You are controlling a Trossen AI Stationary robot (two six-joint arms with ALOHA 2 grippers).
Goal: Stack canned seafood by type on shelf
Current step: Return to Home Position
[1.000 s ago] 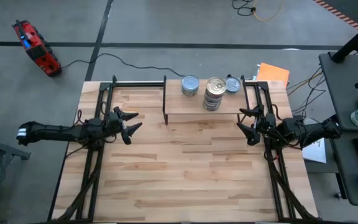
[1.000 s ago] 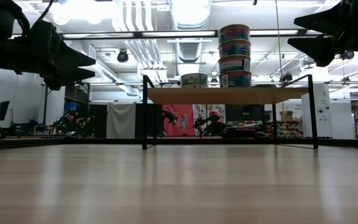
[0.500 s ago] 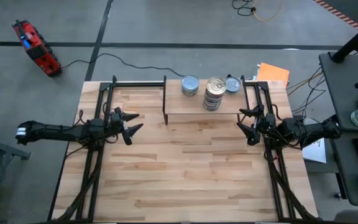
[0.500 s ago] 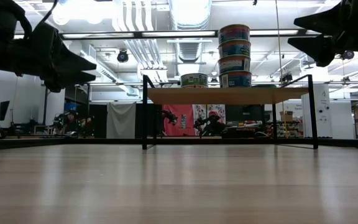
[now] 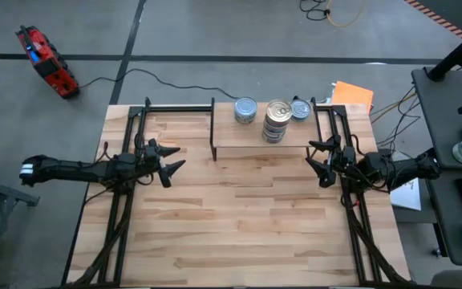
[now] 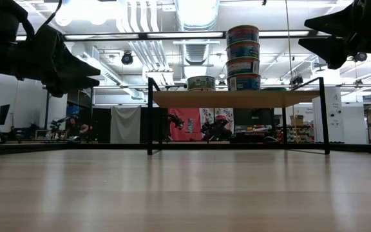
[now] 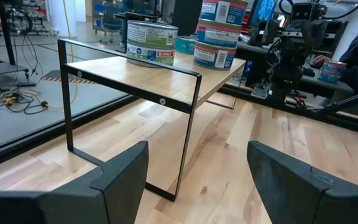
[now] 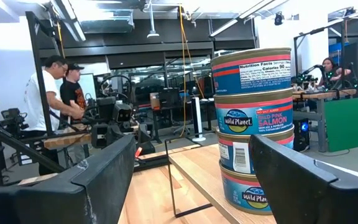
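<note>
Tins are all up on the shelf (image 5: pixel 239 138), at the far edge of the desk (image 5: pixel 239 217), between the two arms.

- Tall stack (image 5: pixel 275 120): four tins, axis vertical. It looks plumb in the low and right wrist views and stands right of the shelf's middle.
- Second tin (image 5: pixel 245 110): well apart, toward the shelf's left end, looks one high.
- Third tin (image 5: pixel 300 108): just beside the stack at the right rear. Mostly hidden in the low view, so height unclear.

Right end effector (image 5: pixel 313 155): released, fingers spread, nothing held. It hangs just off the shelf's right end with its nose toward the stack.
Left end effector (image 5: pixel 172 157): also released and empty, off the shelf's left end and a little farther out.

Key relation: the stack lies ahead of the right end effector, inboard of it, so the right arm is the nearer one. The left has the shelf's black end frame and the second tin between it and the stack.

My read:
- Placing looks done and only parking remains.
- The right arm should back out along its own axis, away from the shelf, with no inward swing.
- A four-high column is tippy, so a brush from a finger would likely drop it.
- The left arm's retreat is low risk.
</note>
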